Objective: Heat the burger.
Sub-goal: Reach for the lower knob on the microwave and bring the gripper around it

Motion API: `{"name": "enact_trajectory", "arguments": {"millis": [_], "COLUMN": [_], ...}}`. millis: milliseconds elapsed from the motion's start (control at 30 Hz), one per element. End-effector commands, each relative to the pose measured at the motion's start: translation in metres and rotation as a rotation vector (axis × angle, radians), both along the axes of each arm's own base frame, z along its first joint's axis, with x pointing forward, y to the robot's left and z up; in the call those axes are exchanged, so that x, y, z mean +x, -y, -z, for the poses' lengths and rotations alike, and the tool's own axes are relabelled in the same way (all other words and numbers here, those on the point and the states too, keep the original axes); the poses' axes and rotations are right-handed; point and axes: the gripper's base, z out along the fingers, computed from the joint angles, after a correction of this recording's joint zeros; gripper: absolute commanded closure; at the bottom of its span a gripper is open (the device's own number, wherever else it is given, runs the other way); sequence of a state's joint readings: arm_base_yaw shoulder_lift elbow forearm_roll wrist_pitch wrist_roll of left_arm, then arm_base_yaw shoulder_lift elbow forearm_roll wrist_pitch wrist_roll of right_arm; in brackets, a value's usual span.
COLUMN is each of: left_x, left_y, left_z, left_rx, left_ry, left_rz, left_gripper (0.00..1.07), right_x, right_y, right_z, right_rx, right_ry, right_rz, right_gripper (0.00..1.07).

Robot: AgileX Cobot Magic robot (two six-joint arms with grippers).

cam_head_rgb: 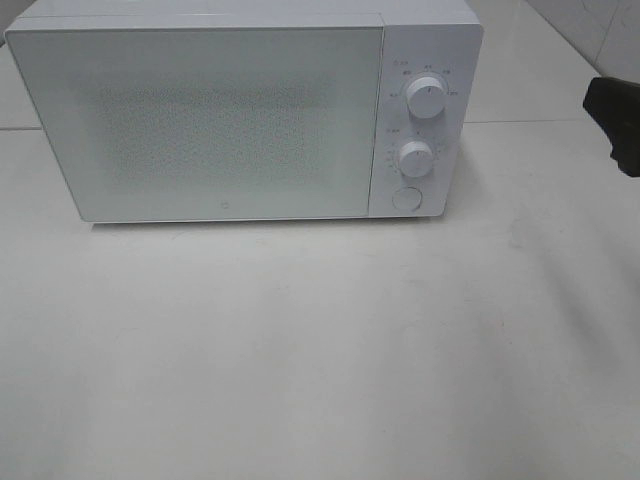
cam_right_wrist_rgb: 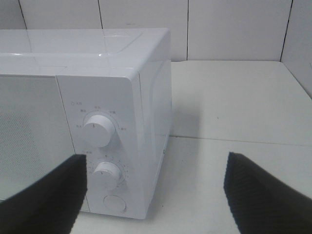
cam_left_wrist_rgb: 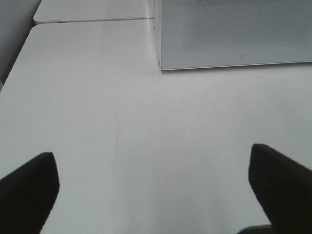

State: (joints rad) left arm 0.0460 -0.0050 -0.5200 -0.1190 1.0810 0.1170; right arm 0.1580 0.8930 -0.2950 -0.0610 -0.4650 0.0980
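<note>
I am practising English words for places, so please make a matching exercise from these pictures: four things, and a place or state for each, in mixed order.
Things: 1 microwave door; 2 upper knob; 3 round button; 4 left gripper.
Descriptions: A lowest on the control panel; B open, above the table; C shut; D highest on the control panel.
Pairs: 1-C; 2-D; 3-A; 4-B.

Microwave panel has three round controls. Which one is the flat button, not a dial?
The bottom button, below both knobs: it sits flush, with no scale marks. The top knob and middle knob protrude, ringed by markings.
</note>
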Motion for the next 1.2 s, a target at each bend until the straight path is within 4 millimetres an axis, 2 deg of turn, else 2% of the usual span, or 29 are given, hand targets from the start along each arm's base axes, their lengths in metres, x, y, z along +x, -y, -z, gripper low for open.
{"name": "enact_trajectory", "arguments": {"millis": [33, 167, 333, 400, 500, 600, 767, 1200], "left_x": [-0.002, -0.002, -0.002, -0.002, -0.002, -0.002, -0.002, -0.002], "left_y": [0.0, 0.0, 0.0, 0.0, 0.0, 0.0, 0.0, 0.0], "left_z": [0.001, 0.001, 0.001, 0.001, 0.001, 0.001, 0.001, 0.001], "left_rx": [-0.001, -0.001, -0.001, -0.001, -0.001, -0.001, -0.001, -0.001], "left_ry": [0.023, 0.023, 0.023, 0.023, 0.023, 0.023, 0.023, 0.023], "left_rz": [0.001, 0.001, 0.001, 0.001, 0.001, 0.001, 0.001, 0.001], "left_gripper": [0.09, 0.09, 0.09, 0.09, 0.09, 0.09, 0.09, 0.09], "right_x": [0.004, 0.013, 0.018, 0.022, 0.025, 0.026, 0.028, 0.041], "right_y": [0.002, 0.008, 0.007, -0.003, -0.014, -0.017, -0.038, -0.071], "right_z": [0.003, 0.02, 0.032, 0.045, 0.054, 0.057, 0.071, 0.084], "right_rx": [0.02, -0.009, -0.022, -0.078, -0.092, -0.092, -0.101, -0.095], "right_ry": [0.06, 0.086, 0.114, 0.119, 0.12, 0.124, 0.146, 0.122], "right_rz": [0.019, 0.094, 0.157, 0.165, 0.169, 0.172, 0.178, 0.169], "right_gripper": [0.32, 0.32, 0.32, 0.32, 0.32, 0.32, 0.32, 0.32]}}
